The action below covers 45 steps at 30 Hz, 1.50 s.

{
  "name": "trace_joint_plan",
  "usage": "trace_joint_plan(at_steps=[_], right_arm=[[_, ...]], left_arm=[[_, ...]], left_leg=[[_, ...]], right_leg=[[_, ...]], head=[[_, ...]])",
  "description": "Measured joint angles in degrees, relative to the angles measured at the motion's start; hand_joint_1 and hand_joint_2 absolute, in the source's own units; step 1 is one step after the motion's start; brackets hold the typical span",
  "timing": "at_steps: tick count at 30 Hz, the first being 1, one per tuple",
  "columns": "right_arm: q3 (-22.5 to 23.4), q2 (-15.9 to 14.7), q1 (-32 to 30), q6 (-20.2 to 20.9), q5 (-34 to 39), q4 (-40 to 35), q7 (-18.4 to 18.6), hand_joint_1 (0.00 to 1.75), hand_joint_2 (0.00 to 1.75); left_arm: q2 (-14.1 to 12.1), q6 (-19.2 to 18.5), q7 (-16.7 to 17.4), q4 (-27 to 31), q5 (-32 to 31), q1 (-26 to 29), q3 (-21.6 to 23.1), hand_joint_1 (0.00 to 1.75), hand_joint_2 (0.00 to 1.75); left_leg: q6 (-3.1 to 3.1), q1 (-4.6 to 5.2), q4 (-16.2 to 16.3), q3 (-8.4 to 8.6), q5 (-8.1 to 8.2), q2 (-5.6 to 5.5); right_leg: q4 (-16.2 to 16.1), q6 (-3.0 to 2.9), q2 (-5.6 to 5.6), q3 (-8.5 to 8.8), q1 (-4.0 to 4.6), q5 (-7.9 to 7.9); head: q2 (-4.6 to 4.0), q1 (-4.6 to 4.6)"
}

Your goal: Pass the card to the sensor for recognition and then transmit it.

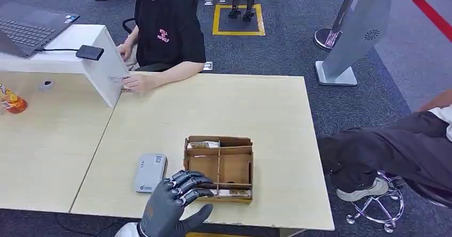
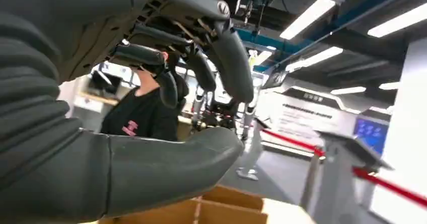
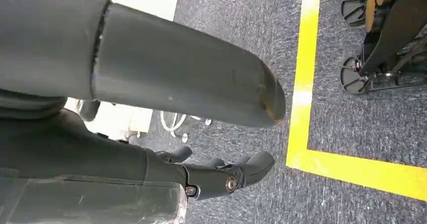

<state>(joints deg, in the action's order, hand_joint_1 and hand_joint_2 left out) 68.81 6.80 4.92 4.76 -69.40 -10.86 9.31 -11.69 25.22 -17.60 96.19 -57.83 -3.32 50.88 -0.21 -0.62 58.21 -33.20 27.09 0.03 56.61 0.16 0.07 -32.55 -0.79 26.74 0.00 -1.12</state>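
Grey right hand with thick thumb and darker fingers apart, holding nothing, dark grey carpet floor beyond the fingers, yellow floor tape past the fingertips

Bright ceiling lights shine above me. My close robot hand looks blurry; shadows are soft.

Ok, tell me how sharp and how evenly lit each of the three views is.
Head view: sharp, even light, soft shadows around the cardboard box. Left wrist view: left hand close and soft, ceiling lights glaring. Right wrist view: right hand blurred, floor line sharper.
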Motion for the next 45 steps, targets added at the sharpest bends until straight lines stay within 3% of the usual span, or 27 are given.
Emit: trace_joint_plan(at_steps=[1, 4, 15, 23, 31, 37, 45], right_arm=[[0.0, 0.0, 0.0, 0.0, 0.0, 0.0, 0.0, 0.0, 0.0], [0.0, 0.0, 0.0, 0.0, -0.1, 0.0, 0.0, 0.0, 0.0], [0.0, 0.0, 0.0, 0.3, -0.6, 0.0, 0.3, 0.0, 0.0], [0.0, 0.0, 0.1, 0.7, -1.0, 0.0, 0.5, 0.0, 0.0], [0.0, 0.0, 0.1, 0.9, -1.2, 0.0, 0.5, 0.0, 0.0], [0.0, 0.0, 0.1, 0.9, -1.3, 0.0, 0.5, 0.0, 0.0], [-0.1, 0.0, 0.2, 1.0, -1.4, 0.0, 0.3, 0.0, 0.0]], left_arm=[[-0.3, 0.0, 0.8, -0.2, -1.3, -0.1, 0.5, 0.24, 1.75], [-0.9, -0.3, 2.6, -1.0, -4.8, -1.0, 1.7, 0.19, 1.75], [-1.7, -1.6, 6.7, -4.5, -11.5, -3.4, 5.1, 0.24, 1.75], [-2.1, -6.3, 11.3, -7.8, -17.4, -5.4, 7.9, 0.26, 1.75], [-1.5, -10.2, 12.5, -10.9, -18.3, -7.1, 9.4, 0.24, 1.75], [-1.0, -10.5, 12.7, -12.2, -18.3, -7.8, 9.6, 0.24, 1.75], [0.8, -10.4, 16.0, -15.5, -20.8, -9.1, 9.6, 0.37, 1.75]], left_leg=[[0.0, 0.0, 0.0, 0.0, 0.0, 0.0], [0.0, 0.0, 0.0, 0.0, 0.0, 0.0], [0.0, 0.0, 0.0, 0.01, 0.0, 0.0], [0.0, 0.0, 0.0, 0.01, 0.0, 0.0], [0.0, 0.0, 0.0, 0.01, 0.0, 0.0], [0.0, 0.0, 0.0, 0.01, 0.0, 0.0], [0.0, 0.0, 0.0, 0.01, 0.0, -0.01]], right_leg=[[0.0, 0.0, 0.0, 0.0, 0.0, 0.0], [0.0, 0.0, 0.0, 0.0, 0.0, 0.0], [0.0, 0.0, 0.0, 0.01, 0.0, -0.01], [0.0, 0.0, 0.0, 0.01, 0.0, -0.01], [0.0, 0.0, 0.0, 0.01, 0.0, -0.01], [0.0, 0.0, 0.0, 0.01, 0.0, -0.01], [0.0, 0.0, -0.01, 0.02, 0.0, -0.01]], head=[[0.0, -0.02], [0.0, 0.0], [0.0, 0.0], [0.0, 0.0], [0.0, 0.0], [0.0, 0.0], [0.0, -0.02]])
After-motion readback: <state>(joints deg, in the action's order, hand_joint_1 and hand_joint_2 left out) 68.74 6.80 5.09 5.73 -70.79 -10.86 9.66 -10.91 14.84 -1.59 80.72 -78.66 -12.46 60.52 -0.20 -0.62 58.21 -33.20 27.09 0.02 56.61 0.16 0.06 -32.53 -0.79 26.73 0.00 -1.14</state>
